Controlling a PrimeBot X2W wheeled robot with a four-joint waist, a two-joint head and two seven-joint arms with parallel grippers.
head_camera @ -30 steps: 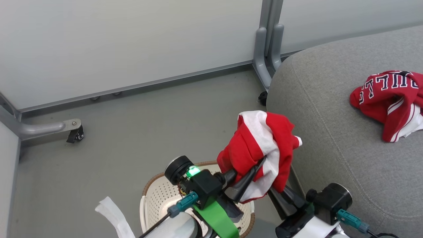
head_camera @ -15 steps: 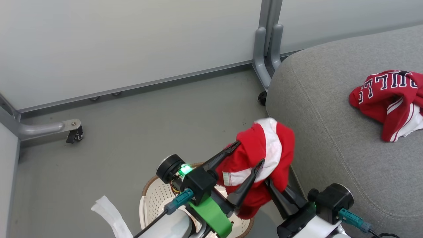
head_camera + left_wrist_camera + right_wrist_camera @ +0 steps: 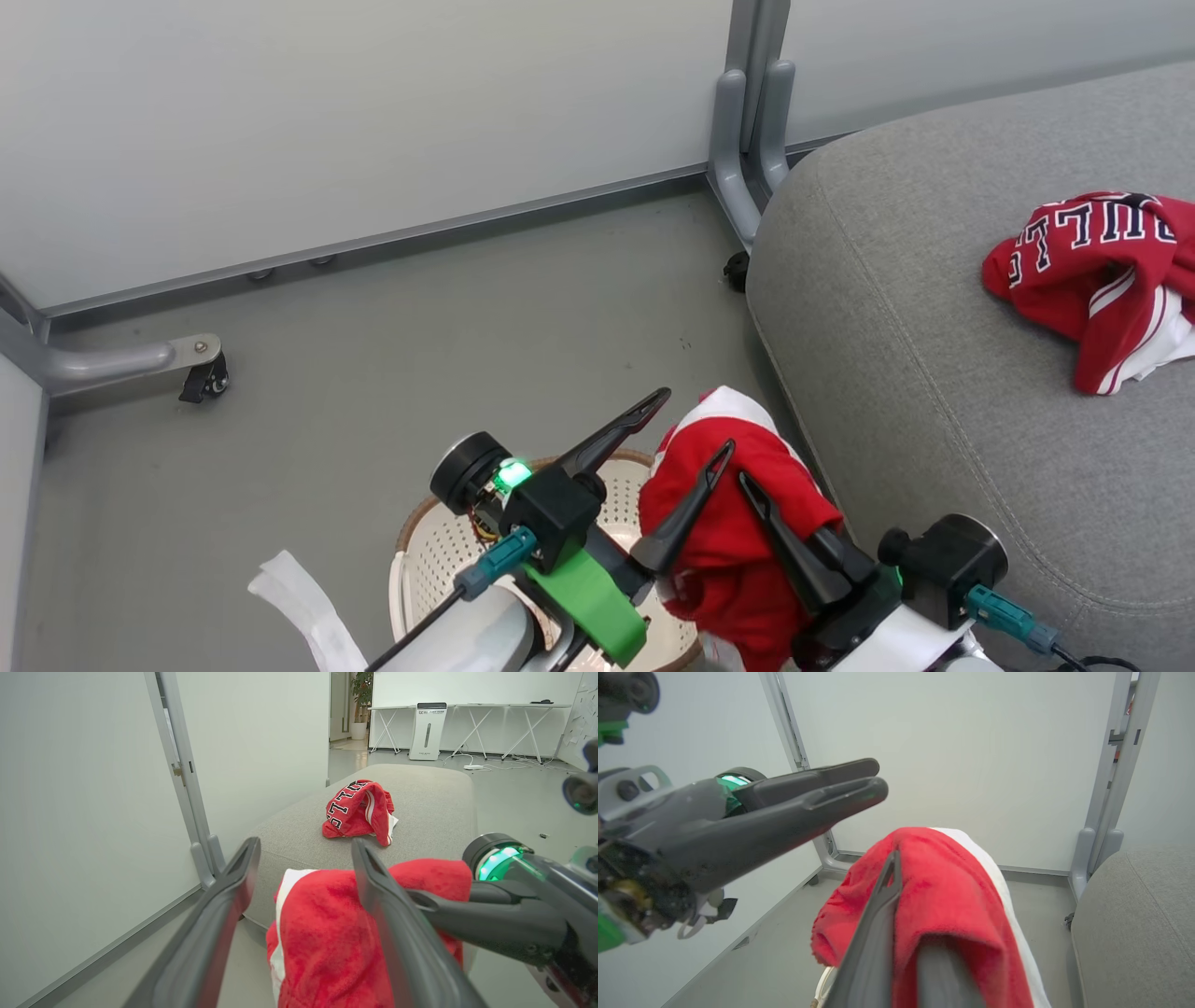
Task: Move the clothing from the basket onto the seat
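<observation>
While the left claw (image 3: 696, 419) gapes wide, the right claw (image 3: 752, 485) pinches red clothing (image 3: 728, 560) by the basket (image 3: 439, 560) and grey seat (image 3: 934, 373).

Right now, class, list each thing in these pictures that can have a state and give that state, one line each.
left gripper: open, fingers spread wide, gripping nothing.
right gripper: shut on the held garment.
held garment: lifted, hanging beside the seat, not yet on it.
second garment: crumpled, lying on the seat.
basket: upright on the floor.
seat: bears one garment.
</observation>
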